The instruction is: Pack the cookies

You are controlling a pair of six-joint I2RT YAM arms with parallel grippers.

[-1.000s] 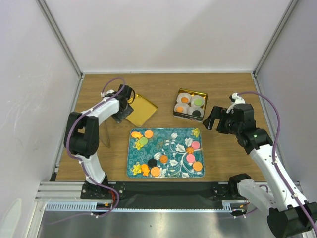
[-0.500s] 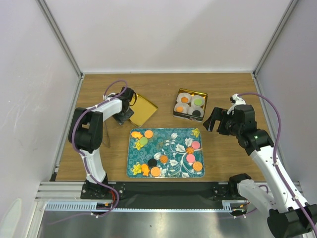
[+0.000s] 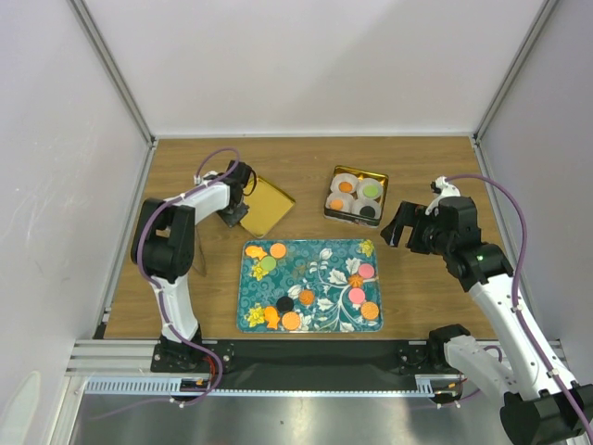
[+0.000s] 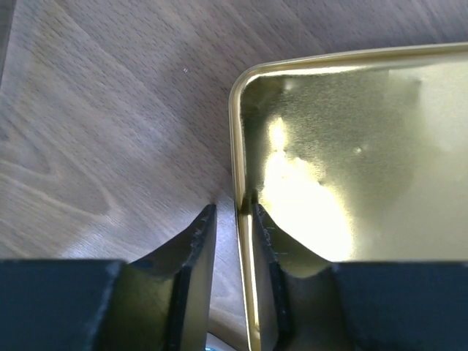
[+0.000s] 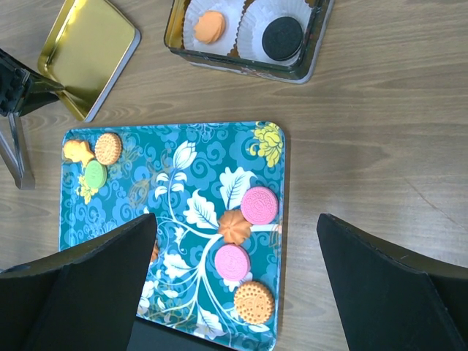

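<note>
Nearest the arm bases, flat on the wooden table (image 3: pixel 417 297): a teal flowered tray (image 3: pixel 315 269). Scattered over it, most of the cookies (image 3: pixel 290 321) — orange, green and black toward the left half, two pink and more orange toward the right.

A little farther, off the tray's far-right corner and above bare wood: the right gripper (image 3: pixel 398 225), jaws spread wide, nothing between them.

Farther back on the left, just past the tray's far-left corner: a gold lid (image 3: pixel 269 206), hollow side up, turned at an angle to the tray. At its left edge, the left gripper (image 4: pixel 232 212), jaws drawn narrow and straddling the lid's raised rim — one finger (image 4: pixel 194 248) outside over the wood, the other inside the lid against the rim. A sliver of table showing between outer finger and rim; impossible to tell whether truly pinched.

Farthest, behind the tray's right half and well apart from the lid: an open gold tin (image 3: pixel 384 197) with four white paper cups (image 5: pixel 254 29), one cookie in each: two orange, one green, one black.
</note>
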